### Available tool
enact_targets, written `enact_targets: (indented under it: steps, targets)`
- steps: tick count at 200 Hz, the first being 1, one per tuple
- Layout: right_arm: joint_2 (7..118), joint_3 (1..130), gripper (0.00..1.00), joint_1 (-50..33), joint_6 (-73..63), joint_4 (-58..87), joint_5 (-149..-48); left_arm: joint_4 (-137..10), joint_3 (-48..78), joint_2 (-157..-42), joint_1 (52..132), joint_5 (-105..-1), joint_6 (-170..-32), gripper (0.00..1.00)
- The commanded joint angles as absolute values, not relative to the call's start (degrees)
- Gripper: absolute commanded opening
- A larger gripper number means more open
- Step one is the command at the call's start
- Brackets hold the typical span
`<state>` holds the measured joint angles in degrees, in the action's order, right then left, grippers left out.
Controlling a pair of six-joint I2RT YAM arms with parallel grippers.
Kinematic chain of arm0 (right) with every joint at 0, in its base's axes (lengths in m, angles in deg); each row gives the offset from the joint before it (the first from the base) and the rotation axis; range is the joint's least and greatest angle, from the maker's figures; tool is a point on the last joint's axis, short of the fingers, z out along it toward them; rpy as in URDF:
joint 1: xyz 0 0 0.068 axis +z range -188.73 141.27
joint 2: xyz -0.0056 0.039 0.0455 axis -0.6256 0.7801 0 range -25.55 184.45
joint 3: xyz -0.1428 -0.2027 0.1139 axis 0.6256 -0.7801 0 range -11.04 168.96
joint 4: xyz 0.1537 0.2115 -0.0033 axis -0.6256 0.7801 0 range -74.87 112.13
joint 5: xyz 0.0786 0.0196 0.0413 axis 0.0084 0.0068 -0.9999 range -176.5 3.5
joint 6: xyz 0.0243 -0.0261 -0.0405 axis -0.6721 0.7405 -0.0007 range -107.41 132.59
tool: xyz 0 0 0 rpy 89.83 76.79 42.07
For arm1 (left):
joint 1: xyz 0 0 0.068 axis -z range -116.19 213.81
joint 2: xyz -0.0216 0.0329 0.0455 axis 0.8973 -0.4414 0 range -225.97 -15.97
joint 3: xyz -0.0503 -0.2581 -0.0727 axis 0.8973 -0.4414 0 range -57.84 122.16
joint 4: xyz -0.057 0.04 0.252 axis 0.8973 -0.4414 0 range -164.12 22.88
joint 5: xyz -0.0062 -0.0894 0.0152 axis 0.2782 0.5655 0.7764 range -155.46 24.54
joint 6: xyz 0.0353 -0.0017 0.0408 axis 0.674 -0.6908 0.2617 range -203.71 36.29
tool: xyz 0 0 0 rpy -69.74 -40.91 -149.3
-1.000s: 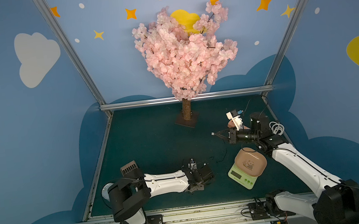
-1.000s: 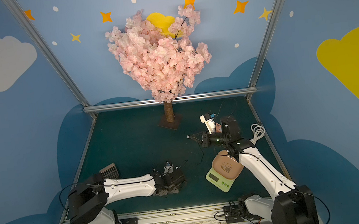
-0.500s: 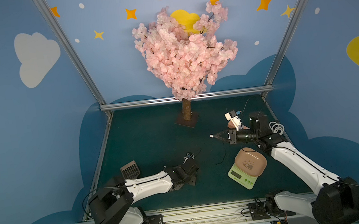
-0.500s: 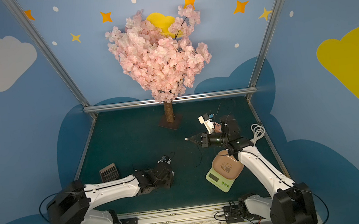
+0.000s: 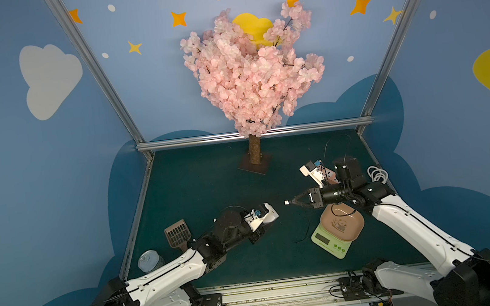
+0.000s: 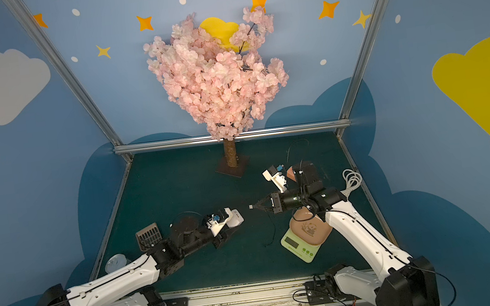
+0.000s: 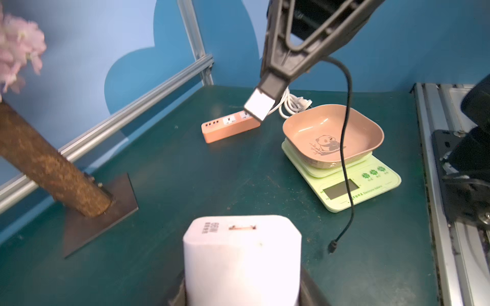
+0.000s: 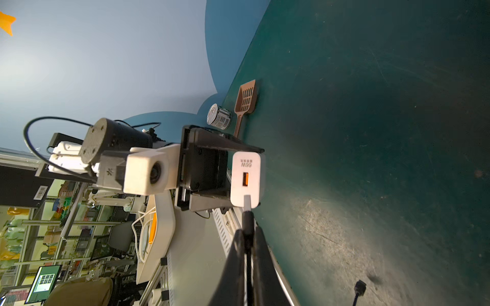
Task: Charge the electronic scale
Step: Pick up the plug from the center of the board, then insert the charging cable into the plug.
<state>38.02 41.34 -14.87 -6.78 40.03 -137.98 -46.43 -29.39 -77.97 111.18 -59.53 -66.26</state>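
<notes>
Two arms meet over the middle of the bench (image 5: pixel 209 180). Your left pincer (image 7: pixel 242 291) is clamped on the white charger cube (image 7: pixel 242 254), which it holds off the bench with the port face turned toward the other arm. Your right pincer (image 5: pixel 296 201) is clenched on the USB plug (image 5: pixel 287 201) of the black cable (image 7: pixel 347 132). The plug's silver tip points at the cube, close to it but apart in both top views. The cable's far end (image 7: pixel 332 247) hangs loose near the bench, beside the electronic scale (image 5: pixel 332 241) and joined to nothing. You'll find the scale flat on the bench at the near right, under the right forearm. Its tan tray (image 5: pixel 343 222) is seated on top, and its display and buttons sit on the edge nearest the robot's base. The orange power strip (image 7: pixel 229 125) lies behind it toward the back wall, apart from the scale.
</notes>
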Motion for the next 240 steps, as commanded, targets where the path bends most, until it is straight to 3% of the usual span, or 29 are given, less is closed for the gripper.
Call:
enact_targets:
  steps: [1, 49, 240]
  targets:
    - [35.43, 40.14, 0.0, -13.97, -4.18, 43.43, -137.75, -44.93, -28.5, -76.95, 109.22, -48.33, -51.33, 0.19]
    - [35.03, 39.75, 0.0, -12.37, -3.39, 43.39, -137.72, -50.72, -25.33, -79.4, 107.84, -49.52, -44.34, 0.21]
    - [42.73, 42.61, 0.0, -7.2, -9.23, 37.97, -139.3, -45.01, -28.57, -77.76, 107.75, -47.59, -39.46, 0.24]
